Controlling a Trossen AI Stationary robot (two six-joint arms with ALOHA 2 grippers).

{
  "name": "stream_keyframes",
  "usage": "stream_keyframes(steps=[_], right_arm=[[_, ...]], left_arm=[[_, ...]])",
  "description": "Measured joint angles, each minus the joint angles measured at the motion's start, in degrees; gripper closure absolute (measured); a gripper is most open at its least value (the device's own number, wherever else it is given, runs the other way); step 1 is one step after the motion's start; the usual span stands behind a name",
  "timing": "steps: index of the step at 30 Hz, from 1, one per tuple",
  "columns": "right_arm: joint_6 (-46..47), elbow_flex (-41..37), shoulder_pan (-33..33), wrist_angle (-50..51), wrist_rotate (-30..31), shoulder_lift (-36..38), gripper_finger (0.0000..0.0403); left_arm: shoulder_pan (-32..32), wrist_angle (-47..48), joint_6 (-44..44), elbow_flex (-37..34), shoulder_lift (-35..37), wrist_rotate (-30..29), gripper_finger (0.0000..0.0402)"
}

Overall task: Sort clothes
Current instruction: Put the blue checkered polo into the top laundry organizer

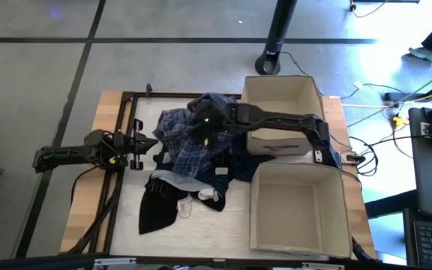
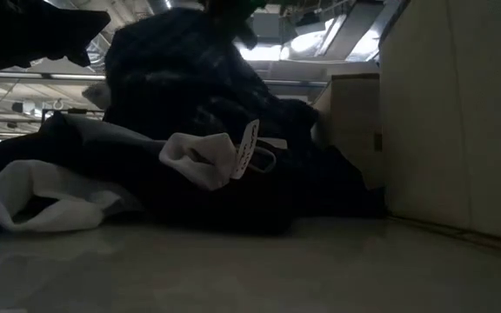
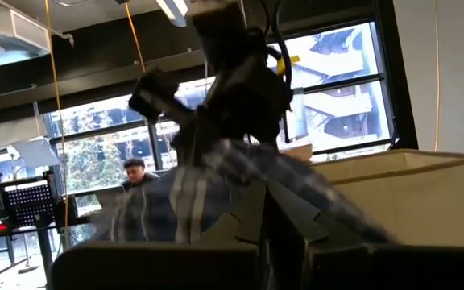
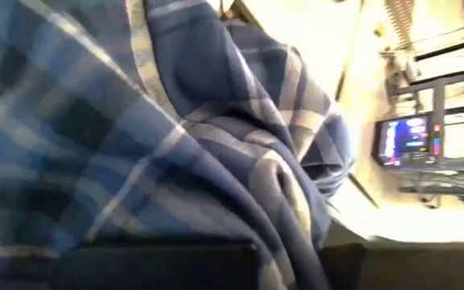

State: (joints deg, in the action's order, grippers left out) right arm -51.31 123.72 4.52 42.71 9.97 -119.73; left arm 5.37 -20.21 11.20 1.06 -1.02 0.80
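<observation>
The blue-white plaid shirt [image 1: 180, 139] tops a pile of clothes in the middle of the table and fills the right wrist view [image 4: 176, 145]. My right gripper [image 1: 205, 124] reaches in from the right and is shut on it. A dark navy piece [image 1: 235, 161] lies under the shirt beside the boxes. A black piece [image 1: 156, 211] and small white socks [image 1: 205, 196] lie at the pile's near side. My left gripper [image 1: 142, 142] waits just left of the pile. My right gripper holds the plaid shirt by a bunch of cloth at its upper far part [image 3: 220, 157], coming from above. The fingers themselves are hidden by the cloth. The shirt hangs below the gripper in slack folds [image 2: 181, 78], its lower part on the pile.
Two beige cardboard boxes stand at the right, one far [image 1: 280, 101] and one near [image 1: 298, 217]. A black frame [image 1: 126, 105] runs along the table's left part. A person [image 3: 139, 181] shows in the room beyond the table.
</observation>
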Motion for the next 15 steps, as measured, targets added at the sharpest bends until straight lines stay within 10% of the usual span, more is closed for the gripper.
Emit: stream_keyframes(steps=[15], right_arm=[[0.0,0.0,0.0,-0.8,8.6,10.8,0.04]], left_arm=[[0.0,0.0,0.1,0.0,0.0,0.0,0.0396]])
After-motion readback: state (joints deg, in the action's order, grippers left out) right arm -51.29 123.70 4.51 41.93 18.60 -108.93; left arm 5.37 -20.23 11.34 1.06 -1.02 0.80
